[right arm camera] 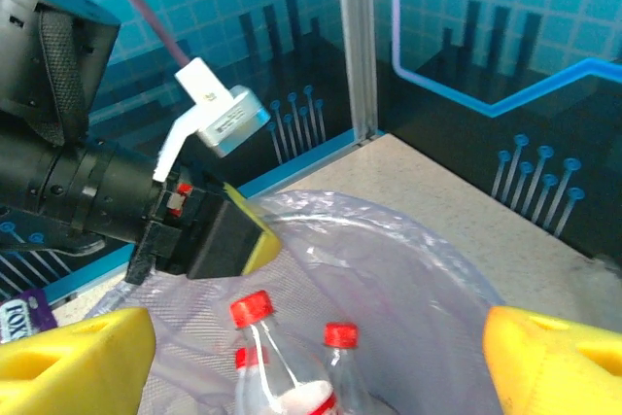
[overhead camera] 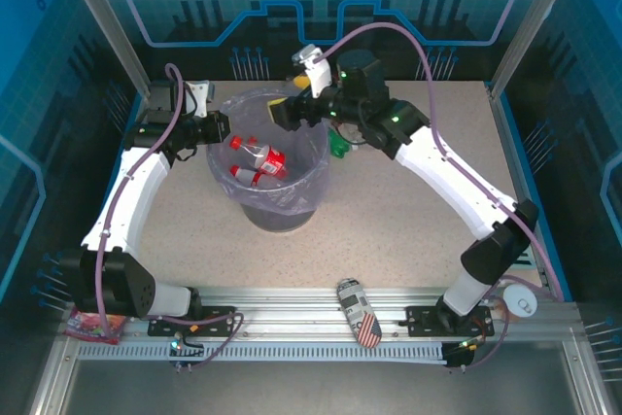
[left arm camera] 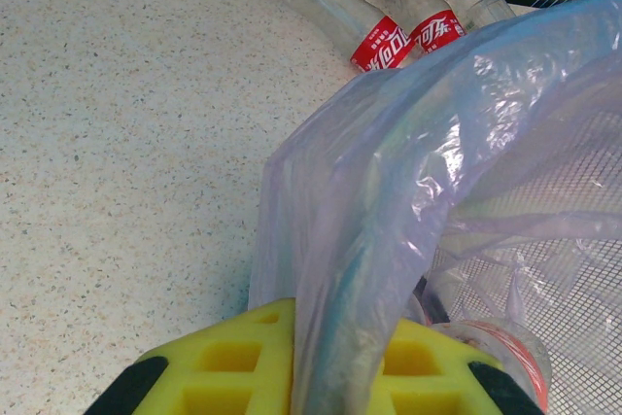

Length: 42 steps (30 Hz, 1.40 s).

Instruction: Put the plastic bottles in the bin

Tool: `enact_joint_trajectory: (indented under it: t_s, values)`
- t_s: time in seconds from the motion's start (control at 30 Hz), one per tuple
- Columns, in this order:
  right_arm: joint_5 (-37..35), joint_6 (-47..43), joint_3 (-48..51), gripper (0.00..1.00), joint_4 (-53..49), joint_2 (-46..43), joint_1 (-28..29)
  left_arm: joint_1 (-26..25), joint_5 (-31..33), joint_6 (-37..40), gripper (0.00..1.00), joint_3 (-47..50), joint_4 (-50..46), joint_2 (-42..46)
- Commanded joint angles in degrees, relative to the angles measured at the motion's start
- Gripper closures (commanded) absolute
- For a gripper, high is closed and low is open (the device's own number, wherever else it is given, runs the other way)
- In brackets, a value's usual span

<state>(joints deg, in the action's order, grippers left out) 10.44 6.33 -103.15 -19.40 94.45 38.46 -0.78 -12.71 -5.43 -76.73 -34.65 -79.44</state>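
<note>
Found the left gripper [overhead camera: 220, 130] at the left rim of the bin [overhead camera: 292, 216], jaws clamped on a fold of the lilac bag [left arm camera: 389, 191] between yellow fingers [left arm camera: 228, 366]. Judged this a hold to keep the bin's mouth steady.

Found the right gripper [overhead camera: 284, 116] poised above the far side of the bin, fingers spread wide with nothing between them. Saw several red-labelled bottles [overhead camera: 260, 160] lying inside the bin, red caps uppermost in the right wrist view.

Counted work left on the table [overhead camera: 175, 230]. Spotted a green bottle [overhead camera: 337, 146] just right of the bin, tucked under the right arm's wrist and mostly hidden; could not tell its long axis. Spotted two clear bottles [left arm camera: 374, 31] side by side beyond the bag at the table's far edge, long axes slanting toward the dark wall, one red cap at the far end.

Judged the right arm the nearer and the only free one. Placed the green bottle down and to the right of the open fingers, so reckoned on a short swing right and a descent, wrist turned once the axis showed.

Left the flag-patterned can [overhead camera: 358, 311] on the near rail out of the count.
</note>
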Motion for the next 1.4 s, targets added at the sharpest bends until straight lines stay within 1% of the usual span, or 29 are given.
enact_joint_trajectory:
  t_s: [0.0,0.17,0.3,0.47,0.6,0.77,0.97,1.03,1.17,1.37]
  values:
    - [-2.9,-0.22,2.71,0.11,-0.02,-3.08,-3.68,-2.09,-0.54,2.8,0.88,3.33,-8.06,-2.61]
    - [-6.48,1.29,6.77,0.09,-1.6,-6.16,-10.22,-2.13,-0.71,2.88,0.88,3.32,-8.15,-2.82]
    - [-10.27,0.94,8.73,0.09,-3.98,-5.17,-15.99,-2.14,-0.66,2.97,0.88,3.28,-8.15,-2.74]
    - [-12.59,-0.72,6.77,0.09,-7.34,0.64,-22.65,-2.08,-0.73,2.95,0.88,3.27,-8.16,-2.65]
    - [-14.59,-3.2,1.17,0.06,-10.45,8.79,-26.04,-2.14,-0.65,2.97,0.88,3.3,-8.15,-2.69]
    - [-16.17,-6.5,-9.32,0.01,-14.7,21.27,-28.14,-2.11,-0.51,2.99,0.87,3.22,-8.24,-2.82]
    - [-17.55,-8.48,-23.04,0.0,-18.67,35.86,-28.66,-2.11,-0.4,3.11,0.88,3.17,-8.24,-3.05]
    - [-19.52,-8.79,-27.88,0.01,-20.12,40.91,-28.69,-2.12,-0.42,3.06,0.87,3.17,-8.34,-3.18]
    - [-21.0,-9.06,-33.29,0.0,-20.23,46.9,-28.79,-2.12,-0.29,3.06,0.88,3.21,-8.35,-3.33]
    - [-18.92,-8.01,-37.23,0.0,-19.03,53.05,-29.32,-2.12,-0.22,3.11,0.87,3.08,-8.5,-3.62]
